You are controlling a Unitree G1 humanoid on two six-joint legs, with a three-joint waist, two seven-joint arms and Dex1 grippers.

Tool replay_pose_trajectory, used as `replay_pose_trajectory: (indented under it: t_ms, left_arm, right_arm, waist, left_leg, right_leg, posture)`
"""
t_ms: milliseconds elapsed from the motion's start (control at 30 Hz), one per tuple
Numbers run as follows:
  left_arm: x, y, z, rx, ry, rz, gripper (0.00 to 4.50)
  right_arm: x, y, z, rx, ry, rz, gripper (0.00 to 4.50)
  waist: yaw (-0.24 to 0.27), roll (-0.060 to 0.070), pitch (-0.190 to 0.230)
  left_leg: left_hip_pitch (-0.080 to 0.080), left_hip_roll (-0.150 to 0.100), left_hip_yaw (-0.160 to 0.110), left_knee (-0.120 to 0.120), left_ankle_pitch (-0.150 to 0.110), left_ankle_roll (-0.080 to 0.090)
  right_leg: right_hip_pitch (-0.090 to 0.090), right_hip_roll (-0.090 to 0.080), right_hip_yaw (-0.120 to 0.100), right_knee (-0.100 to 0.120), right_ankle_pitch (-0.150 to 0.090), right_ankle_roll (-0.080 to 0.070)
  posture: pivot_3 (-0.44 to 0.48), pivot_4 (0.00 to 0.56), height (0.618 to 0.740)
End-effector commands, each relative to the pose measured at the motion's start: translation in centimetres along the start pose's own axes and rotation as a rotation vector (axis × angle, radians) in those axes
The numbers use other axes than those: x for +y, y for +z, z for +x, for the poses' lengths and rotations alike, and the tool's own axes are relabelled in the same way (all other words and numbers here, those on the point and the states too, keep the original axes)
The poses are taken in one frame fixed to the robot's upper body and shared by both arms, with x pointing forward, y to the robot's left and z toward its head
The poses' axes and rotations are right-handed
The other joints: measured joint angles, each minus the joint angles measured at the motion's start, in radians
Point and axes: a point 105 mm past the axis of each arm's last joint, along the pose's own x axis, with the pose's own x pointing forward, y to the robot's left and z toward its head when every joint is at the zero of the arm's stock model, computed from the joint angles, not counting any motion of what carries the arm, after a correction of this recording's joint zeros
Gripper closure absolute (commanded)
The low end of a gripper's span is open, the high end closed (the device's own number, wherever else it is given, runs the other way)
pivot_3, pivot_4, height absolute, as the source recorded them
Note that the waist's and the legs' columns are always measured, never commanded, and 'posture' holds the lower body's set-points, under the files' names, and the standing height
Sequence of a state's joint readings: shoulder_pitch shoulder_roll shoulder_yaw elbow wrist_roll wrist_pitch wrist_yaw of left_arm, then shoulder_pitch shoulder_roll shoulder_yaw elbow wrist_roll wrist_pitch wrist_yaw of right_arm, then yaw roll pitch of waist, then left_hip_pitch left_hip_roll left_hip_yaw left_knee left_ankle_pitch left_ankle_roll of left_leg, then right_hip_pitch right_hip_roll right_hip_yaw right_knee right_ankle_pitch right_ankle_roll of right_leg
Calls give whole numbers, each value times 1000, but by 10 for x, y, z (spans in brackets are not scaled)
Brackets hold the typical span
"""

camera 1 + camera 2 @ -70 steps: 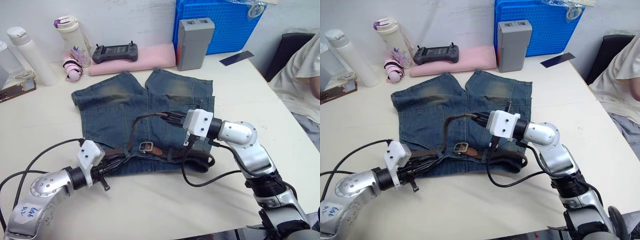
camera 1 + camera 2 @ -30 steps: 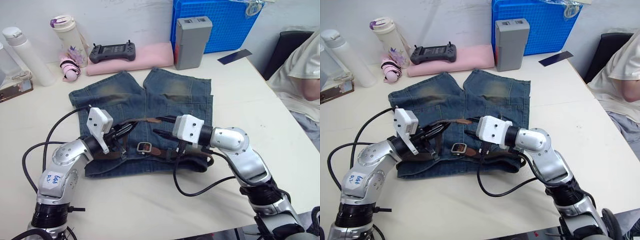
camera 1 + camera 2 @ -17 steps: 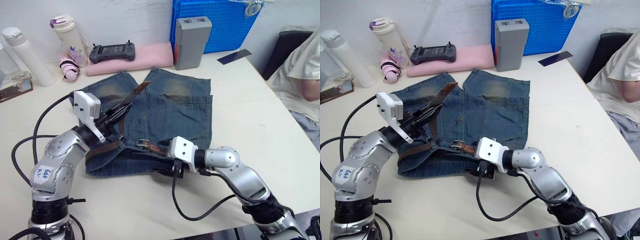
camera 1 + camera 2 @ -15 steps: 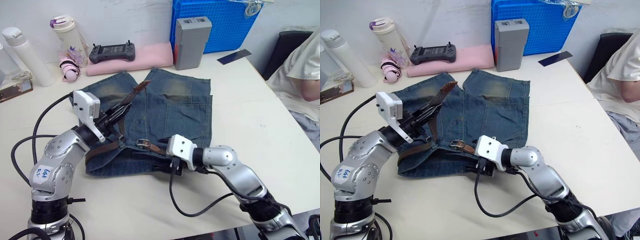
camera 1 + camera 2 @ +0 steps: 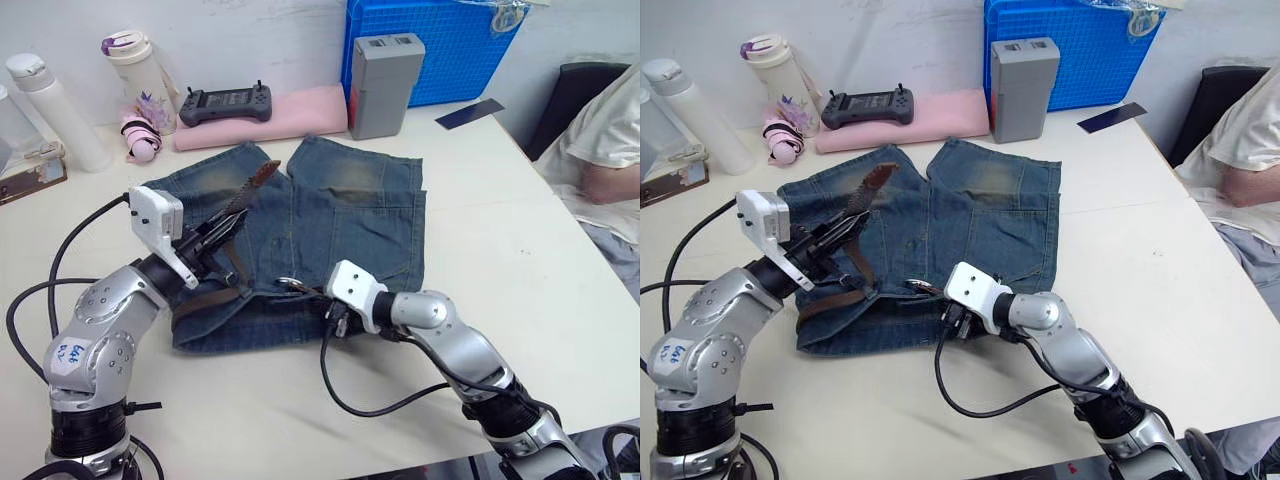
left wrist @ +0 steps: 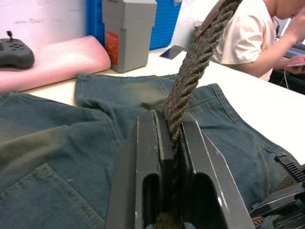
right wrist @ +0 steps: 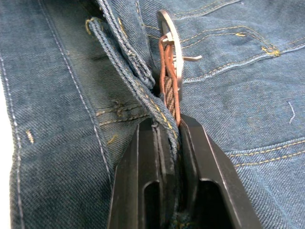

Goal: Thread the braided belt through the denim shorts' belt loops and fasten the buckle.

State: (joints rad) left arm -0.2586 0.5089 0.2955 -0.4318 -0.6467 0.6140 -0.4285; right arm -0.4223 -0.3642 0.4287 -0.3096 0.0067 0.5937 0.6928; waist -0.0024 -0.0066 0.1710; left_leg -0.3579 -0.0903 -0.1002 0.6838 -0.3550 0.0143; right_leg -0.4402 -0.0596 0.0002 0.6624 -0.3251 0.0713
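Observation:
The denim shorts (image 5: 350, 210) lie flat mid-table, waistband toward me. My left gripper (image 6: 169, 117) is shut on the braided belt (image 6: 190, 71) and holds its free end up over the shorts' left leg, leather tip (image 5: 265, 172) pointing away. The rest of the belt runs down to the waistband. My right gripper (image 7: 167, 125) sits at the waistband, shut on the belt's brown leather end together with a fold of denim, just behind the silver buckle (image 7: 170, 57). A narrow denim strip, apparently one of the belt loops (image 7: 125, 71), lies beside the buckle.
A blue crate (image 5: 440, 50) and a grey box (image 5: 385, 70) stand at the back. A pink pad with a black controller (image 5: 225, 103) and bottles (image 5: 55, 100) line the back left. A person (image 5: 600, 170) sits at the right edge. Black cables (image 5: 380, 400) trail from my wrists.
The left gripper carried the belt's free end up and to the left. The right gripper left that end and dropped to the waistband, where it shut by the buckle.

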Motion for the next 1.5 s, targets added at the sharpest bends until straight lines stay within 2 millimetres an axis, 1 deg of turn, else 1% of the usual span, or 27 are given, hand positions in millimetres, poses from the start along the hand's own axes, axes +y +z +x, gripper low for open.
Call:
replay_pose_trajectory:
  t_ms: [33,100,200,367,467,600,667,900,1033,1167,1333,1500]
  left_arm:
    - [-13,-7,-13,77,-75,71,4500]
    - [-28,-29,-24,188,-147,55,4500]
    - [-38,-48,-37,271,-171,22,4500]
    - [-34,-53,-41,256,-97,-62,4500]
    - [-38,-57,-41,265,-93,-95,4500]
    - [-30,-82,-46,375,-2,-155,4500]
    - [-26,-86,-47,391,32,-166,4500]
    - [-20,-90,-44,428,108,-151,4500]
    - [-22,-97,-40,472,128,-117,4500]
    - [-20,-97,-35,507,151,-52,4500]
    - [-16,-101,-32,517,201,-60,4500]
    - [-23,-100,-26,509,192,-68,4500]
  right_arm:
    - [-11,19,-2,-55,-71,11,4480]
    - [-16,26,-3,-71,-101,34,4480]
    - [-22,33,-4,-80,-145,66,4480]
    - [-28,41,-5,-91,-196,118,4480]
    - [-27,42,-5,-90,-198,130,4480]
    - [-25,46,-6,-112,-198,133,4480]
    - [-25,48,-6,-117,-197,131,4480]
    - [-27,48,-6,-111,-207,124,4480]
    - [-27,49,-7,-108,-210,104,4480]
    - [-26,50,-8,-103,-209,89,4480]
    - [-26,51,-8,-99,-209,68,4480]
    - [-25,52,-8,-95,-206,55,4480]
  waist:
    - [-4,0,0]
    - [-9,0,0]
    - [-4,0,0]
    - [4,0,0]
    - [2,0,0]
    - [1,0,0]
    - [1,0,0]
    - [1,0,0]
    - [1,0,0]
    - [3,0,0]
    - [2,0,0]
    - [2,0,0]
  left_leg:
    - [0,0,0,0,0,0]
    - [0,0,0,-1,0,0]
    - [0,0,0,-1,0,0]
    - [0,-1,0,-1,0,0]
    - [0,-1,0,-1,0,0]
    - [0,-1,0,-1,0,0]
    - [0,-1,0,-1,0,0]
    - [0,-1,0,-1,0,0]
    - [0,-1,0,-1,0,0]
    - [0,-1,0,-1,0,0]
    - [0,-1,0,-1,0,0]
    - [0,-1,0,-1,0,0]
  right_leg:
    - [0,0,0,0,0,0]
    - [-1,1,2,1,0,0]
    - [-2,0,2,1,0,0]
    - [-1,0,2,1,0,0]
    - [-1,0,2,1,0,0]
    - [-2,0,2,1,0,0]
    - [-2,0,2,1,0,0]
    - [-2,0,2,1,0,0]
    - [-2,0,2,1,0,0]
    - [-1,0,2,1,0,0]
    - [-2,0,2,1,0,0]
    - [-2,0,2,1,0,0]
  posture:
    - [0,150,709]
    - [0,150,709]
    - [0,150,709]
    - [0,150,709]
    - [0,150,709]
    - [0,150,709]
    - [0,150,709]
    - [0,150,709]
    - [0,150,709]
    - [0,150,709]
    - [0,150,709]
    - [0,150,709]
